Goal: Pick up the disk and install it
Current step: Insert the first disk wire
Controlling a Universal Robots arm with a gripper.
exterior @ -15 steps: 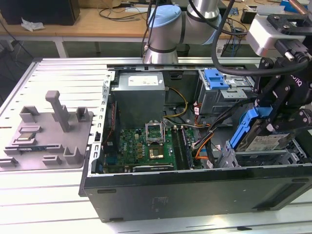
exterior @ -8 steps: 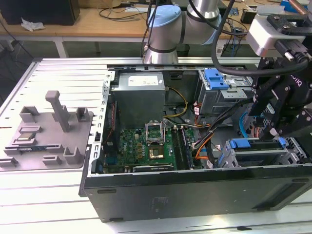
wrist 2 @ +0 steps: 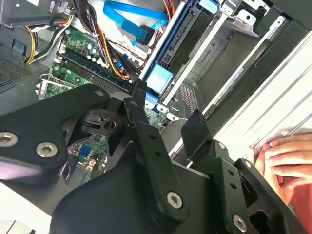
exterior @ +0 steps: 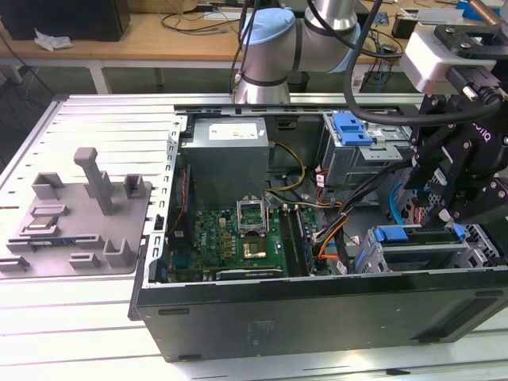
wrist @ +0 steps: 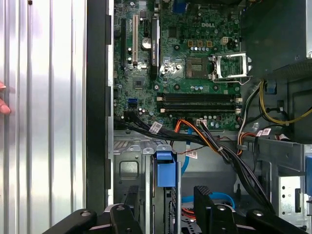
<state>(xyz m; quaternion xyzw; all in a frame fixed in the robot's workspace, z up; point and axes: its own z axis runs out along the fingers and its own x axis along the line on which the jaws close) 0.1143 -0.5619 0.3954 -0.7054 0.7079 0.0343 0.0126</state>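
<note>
The disk [exterior: 421,244] stands on edge in the drive cage at the exterior view's right of the open computer case, with blue rail ends [exterior: 393,234] showing at its top. My black gripper [exterior: 439,216] hangs just above it. In both wrist views the gripper [wrist: 166,197] is open, its two fingers spread to either side of the disk's blue rail end [wrist: 165,168] without touching it. The second wrist view shows the gripper [wrist 2: 165,109] above the same blue end [wrist 2: 158,78], with nothing held between the fingers [wrist 2: 195,127].
Inside the case lie a motherboard [exterior: 238,238], a grey power-supply box [exterior: 226,155] and orange and black cables [exterior: 333,230]. An upper cage carries a blue latch [exterior: 349,127]. A grey fixture [exterior: 75,214] sits on the table. A person's hand [wrist 2: 282,158] rests beside the case.
</note>
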